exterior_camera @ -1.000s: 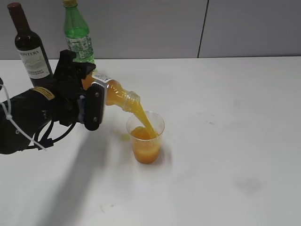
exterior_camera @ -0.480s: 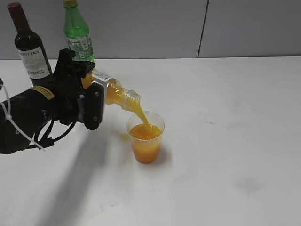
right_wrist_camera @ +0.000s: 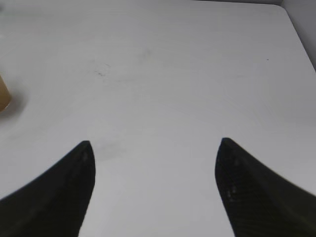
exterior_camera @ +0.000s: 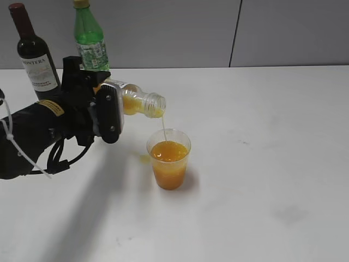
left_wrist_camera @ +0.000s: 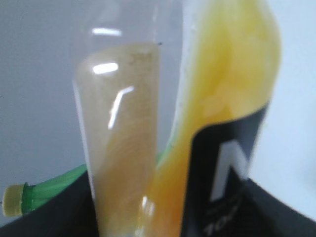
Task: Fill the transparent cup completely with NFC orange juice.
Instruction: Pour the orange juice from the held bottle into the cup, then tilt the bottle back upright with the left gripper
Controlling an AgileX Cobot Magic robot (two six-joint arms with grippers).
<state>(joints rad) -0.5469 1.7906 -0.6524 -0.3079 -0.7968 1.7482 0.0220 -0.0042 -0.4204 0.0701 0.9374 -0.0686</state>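
The transparent cup (exterior_camera: 169, 161) stands on the white table, holding orange juice to a little below its rim. My left gripper (exterior_camera: 106, 112) is shut on the NFC bottle (exterior_camera: 139, 102), held nearly level above and left of the cup. A thin trickle of juice (exterior_camera: 163, 126) falls from its mouth into the cup. The bottle is mostly drained. The left wrist view shows the bottle (left_wrist_camera: 217, 123) close up, with its black label and some remaining juice. My right gripper (right_wrist_camera: 154, 148) is open and empty over bare table; it does not show in the exterior view.
A dark wine bottle (exterior_camera: 34, 52) and a green soda bottle (exterior_camera: 90, 38) stand at the back left against the wall. A small yellow patch of light lies left of the cup. A tan object's edge (right_wrist_camera: 4, 96) shows at the left of the right wrist view.
The bottle has tipped back toward level and risen slightly. The thick stream has thinned to a trickle. The juice level in the cup has risen.
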